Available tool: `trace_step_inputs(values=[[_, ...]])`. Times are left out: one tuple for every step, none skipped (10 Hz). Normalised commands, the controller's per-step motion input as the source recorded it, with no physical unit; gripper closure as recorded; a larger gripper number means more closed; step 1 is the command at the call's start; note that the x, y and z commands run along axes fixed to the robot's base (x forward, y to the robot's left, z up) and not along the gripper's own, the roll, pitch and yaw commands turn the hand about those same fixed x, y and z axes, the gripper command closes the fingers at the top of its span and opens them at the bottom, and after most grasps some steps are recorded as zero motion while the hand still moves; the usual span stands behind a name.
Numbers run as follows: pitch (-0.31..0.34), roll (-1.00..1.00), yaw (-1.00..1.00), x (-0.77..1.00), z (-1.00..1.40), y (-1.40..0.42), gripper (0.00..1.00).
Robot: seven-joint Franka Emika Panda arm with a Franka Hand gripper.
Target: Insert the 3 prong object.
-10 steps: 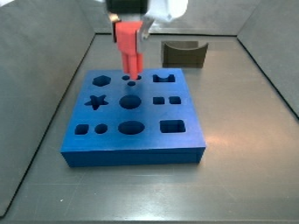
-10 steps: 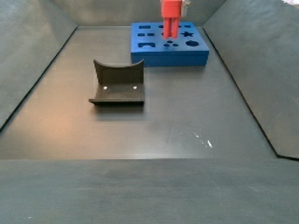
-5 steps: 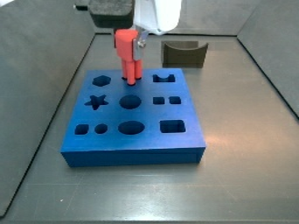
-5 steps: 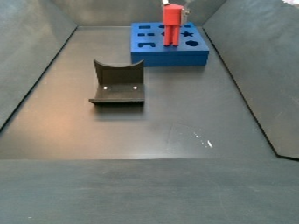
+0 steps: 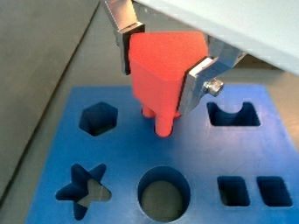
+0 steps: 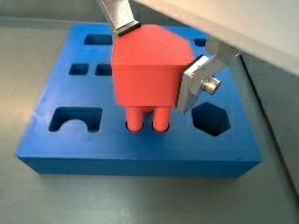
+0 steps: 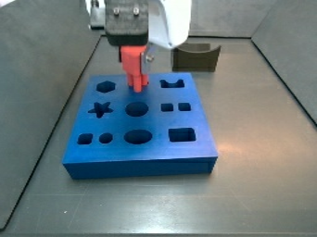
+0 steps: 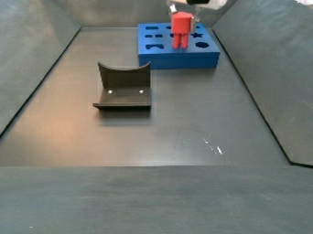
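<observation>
The red-orange 3 prong object [image 5: 163,74] [image 6: 149,72] stands upright, gripped between my gripper's [image 5: 162,66] [image 6: 155,54] silver fingers [image 6: 197,80]. Its prongs reach down into a hole on the blue block [image 5: 117,184] [image 6: 70,153] [image 7: 143,139] [image 8: 178,57]. In both wrist views the prong tips sit in the hole's mouth, between the hexagon hole [image 5: 98,119] and the arch-shaped hole [image 5: 233,114]. In one side view the piece [image 7: 133,69] [image 8: 181,29] stands over the block's far row, in the other over the near row, with the gripper [image 7: 133,51] above it.
The block has several shaped holes: a star [image 5: 86,185], a round one [image 5: 163,194], square ones [image 5: 253,191]. The dark grey curved block [image 7: 196,56] [image 8: 123,87] lies on the floor apart from the blue block. Grey walls enclose the floor.
The gripper has lowered with the 3 prong object; its prongs have gone from above the block down into the hole.
</observation>
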Motion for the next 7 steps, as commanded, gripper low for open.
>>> trace_step_inputs(values=[[-0.071,-0.1,-0.24,0.01,-0.43,-0.1,1.0],[-0.041,-0.09,-0.35,0.09,-0.39,-0.11,1.0],[-0.011,-0.07,-0.37,0.18,-0.33,-0.05,1.0],[0.0,-0.05,-0.29,0.26,-0.27,-0.04,1.0],[0.0,-0.05,-0.28,0.17,-0.15,-0.06,1.0],[0.0,-0.06,-0.03,0.03,-0.05,0.0,1.0],[0.0,0.0,0.0,0.0,0.0,0.0,1.0]])
